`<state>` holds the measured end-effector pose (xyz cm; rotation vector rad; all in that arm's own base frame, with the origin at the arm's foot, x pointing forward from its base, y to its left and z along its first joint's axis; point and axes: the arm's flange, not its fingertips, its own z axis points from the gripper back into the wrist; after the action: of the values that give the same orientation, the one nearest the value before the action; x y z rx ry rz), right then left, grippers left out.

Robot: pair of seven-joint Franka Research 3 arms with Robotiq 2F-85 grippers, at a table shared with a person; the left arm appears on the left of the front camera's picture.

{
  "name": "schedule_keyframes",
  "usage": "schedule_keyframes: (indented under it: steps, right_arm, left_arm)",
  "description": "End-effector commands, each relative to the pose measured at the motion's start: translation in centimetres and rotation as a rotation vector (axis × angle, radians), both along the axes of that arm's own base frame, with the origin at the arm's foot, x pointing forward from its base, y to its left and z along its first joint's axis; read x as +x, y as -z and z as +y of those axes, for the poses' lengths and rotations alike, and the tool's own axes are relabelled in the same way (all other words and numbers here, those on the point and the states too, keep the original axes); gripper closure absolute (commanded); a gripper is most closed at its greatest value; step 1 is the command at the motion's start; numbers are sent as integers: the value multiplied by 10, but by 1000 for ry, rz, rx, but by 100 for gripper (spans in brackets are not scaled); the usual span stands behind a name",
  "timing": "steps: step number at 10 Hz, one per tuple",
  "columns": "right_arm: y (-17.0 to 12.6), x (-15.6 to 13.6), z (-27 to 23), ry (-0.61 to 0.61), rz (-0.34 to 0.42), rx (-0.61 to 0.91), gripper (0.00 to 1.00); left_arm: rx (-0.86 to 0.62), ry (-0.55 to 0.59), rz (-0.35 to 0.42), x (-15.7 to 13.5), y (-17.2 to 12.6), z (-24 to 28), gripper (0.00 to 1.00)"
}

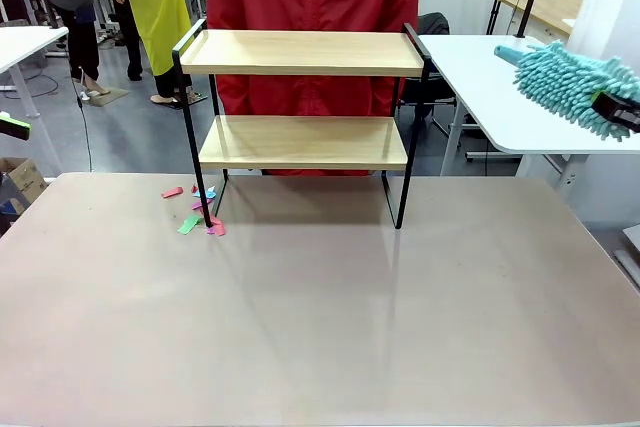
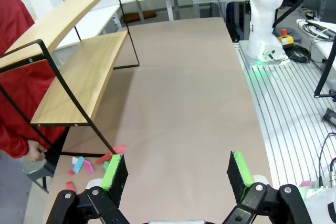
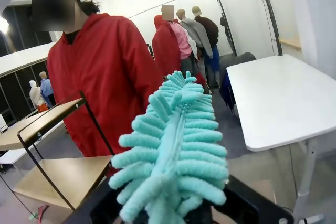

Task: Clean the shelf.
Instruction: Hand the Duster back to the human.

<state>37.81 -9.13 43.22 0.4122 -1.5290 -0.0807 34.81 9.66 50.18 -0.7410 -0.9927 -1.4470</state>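
The shelf (image 1: 302, 97) stands at the table's (image 1: 320, 317) 12 o'clock, with coloured scraps (image 1: 195, 209) by its 7 o'clock leg. The right hand (image 1: 622, 112), at 2 o'clock, grips a teal duster (image 1: 565, 82). The left hand (image 2: 176, 174) is open over the table.

Left claw (image 2: 177, 170): two black fingers, each faced with a bright green pad (image 2: 112, 172) on its inner side. Black linkage arms below, round pivot bolts at the knuckles.

Right arm (image 2: 265, 14): glossy white, rounded casing; green glow at its base.

Person (image 3: 107, 74) beyond right claw: red hooded jacket, long sleeves, smooth fabric, zipped front.
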Motion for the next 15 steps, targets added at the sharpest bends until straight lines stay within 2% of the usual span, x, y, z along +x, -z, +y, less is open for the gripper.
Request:
schedule_keyframes:
  steps: [1, 2, 15]
  right_arm:
    - [31, -19, 48, 34, -105, -20, 84]
    - [0, 0, 0, 0, 0, 0, 84]
    - [0, 0, 0, 0, 0, 0, 84]
  left_arm:
    - [-25, 4, -15, 1, -2, 0, 0]
    - [-25, 4, -15, 1, -2, 0, 0]
    - [-25, 4, -15, 1, -2, 0, 0]
